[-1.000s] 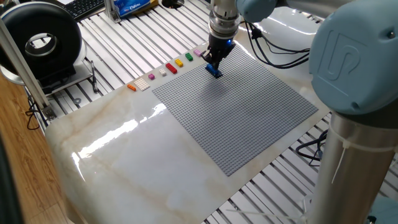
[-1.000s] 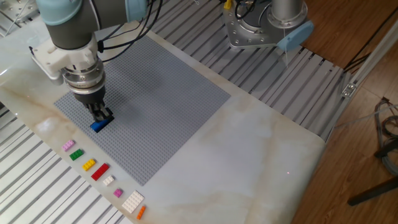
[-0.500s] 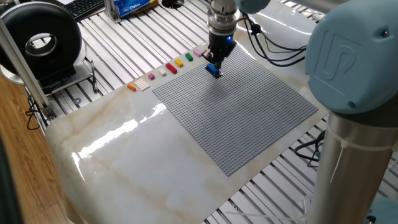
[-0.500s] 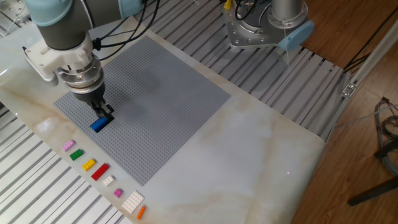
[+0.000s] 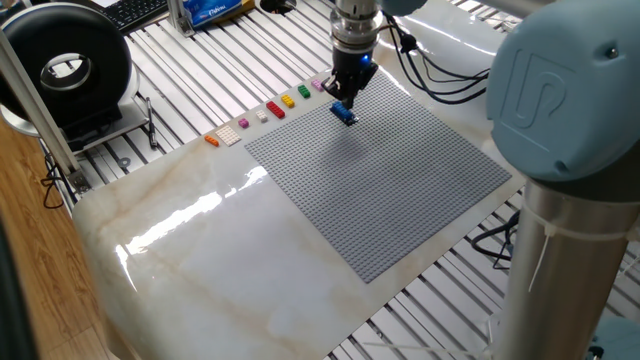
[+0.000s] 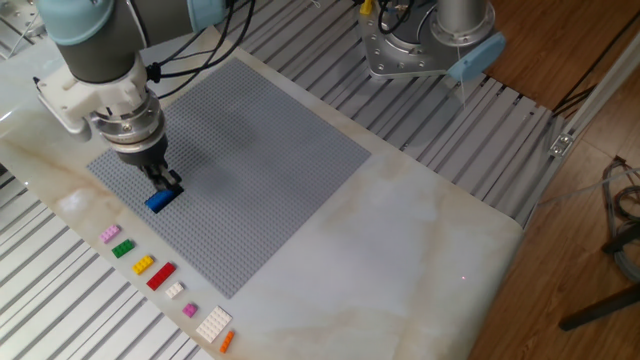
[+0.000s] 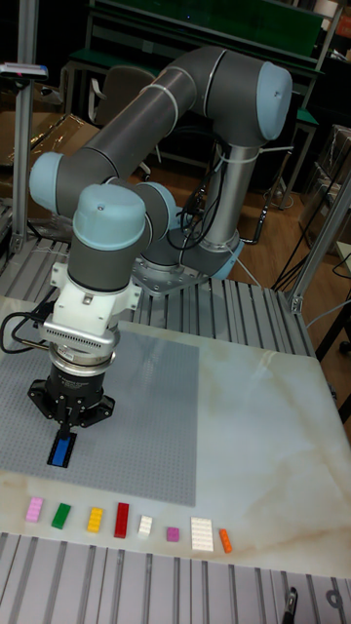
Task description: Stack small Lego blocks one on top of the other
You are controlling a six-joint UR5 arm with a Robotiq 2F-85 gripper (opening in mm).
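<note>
While the marble table (image 6: 420, 230) carries everything, the grey baseplate (image 6: 260, 150) covers its far left part. Over the plate's near left corner the gripper (image 6: 165, 185) points straight down, its dark fingers right above the blue brick (image 6: 158, 201), which sits on the studs; whether they pinch it or stand just clear I cannot tell. Nearer, off the plate, a row of loose bricks (image 6: 160, 275) lies along the table edge, pink, green, yellow, red, white, purple, white again, orange.
</note>
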